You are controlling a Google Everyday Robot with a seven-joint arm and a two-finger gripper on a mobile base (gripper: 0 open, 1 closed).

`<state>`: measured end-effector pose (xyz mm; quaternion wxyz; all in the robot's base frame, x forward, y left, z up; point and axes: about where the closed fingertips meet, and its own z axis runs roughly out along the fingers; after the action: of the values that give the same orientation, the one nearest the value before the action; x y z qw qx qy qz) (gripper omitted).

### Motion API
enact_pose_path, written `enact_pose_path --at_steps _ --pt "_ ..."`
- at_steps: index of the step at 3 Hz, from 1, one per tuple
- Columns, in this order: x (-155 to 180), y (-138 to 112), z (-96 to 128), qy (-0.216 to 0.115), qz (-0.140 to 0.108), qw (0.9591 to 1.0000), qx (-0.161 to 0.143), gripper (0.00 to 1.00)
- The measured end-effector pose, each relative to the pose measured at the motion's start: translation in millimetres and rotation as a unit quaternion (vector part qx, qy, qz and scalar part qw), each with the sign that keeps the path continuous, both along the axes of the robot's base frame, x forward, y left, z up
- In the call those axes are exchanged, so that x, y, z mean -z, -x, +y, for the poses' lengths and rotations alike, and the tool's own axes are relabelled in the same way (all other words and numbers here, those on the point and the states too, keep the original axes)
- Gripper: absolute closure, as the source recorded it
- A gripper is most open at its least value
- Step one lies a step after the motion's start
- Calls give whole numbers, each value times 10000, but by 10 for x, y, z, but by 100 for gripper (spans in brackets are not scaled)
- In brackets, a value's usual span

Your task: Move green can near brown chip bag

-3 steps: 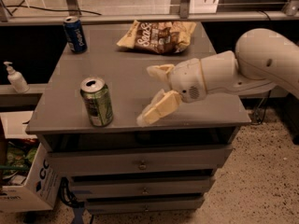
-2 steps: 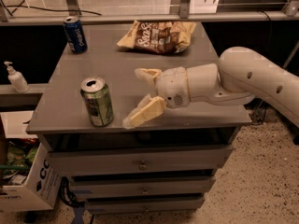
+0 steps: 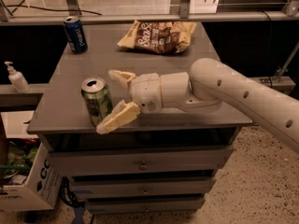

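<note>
The green can (image 3: 96, 100) stands upright near the front left of the grey cabinet top (image 3: 187, 69). The brown chip bag (image 3: 158, 36) lies flat at the back, right of centre. My gripper (image 3: 111, 99) reaches in from the right and is open. One finger is behind the can's right side and the other is in front of it at the table's front edge. The can's right edge sits just at the mouth of the fingers. I cannot tell whether they touch it.
A dark blue soda can (image 3: 75, 34) stands at the back left corner. A white pump bottle (image 3: 15, 77) sits on a lower ledge to the left. A cardboard box (image 3: 23, 181) is on the floor at the left. Drawers run below the top.
My gripper has moved left across the cabinet top toward the green can, and its open fingers now reach the can's right side. The can and bag have not moved.
</note>
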<state>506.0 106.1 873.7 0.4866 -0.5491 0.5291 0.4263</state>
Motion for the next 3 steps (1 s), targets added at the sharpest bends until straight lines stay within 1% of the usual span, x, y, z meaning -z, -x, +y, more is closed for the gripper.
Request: enact_pose_path --at_steps 1,2,3 --pt "-42 105 254 -120 -164 9996 -201 18" --pt "-56 163 360 -227 -201 9993 -233 41" --pt "-58 192 397 -318 -182 9991 -190 65"
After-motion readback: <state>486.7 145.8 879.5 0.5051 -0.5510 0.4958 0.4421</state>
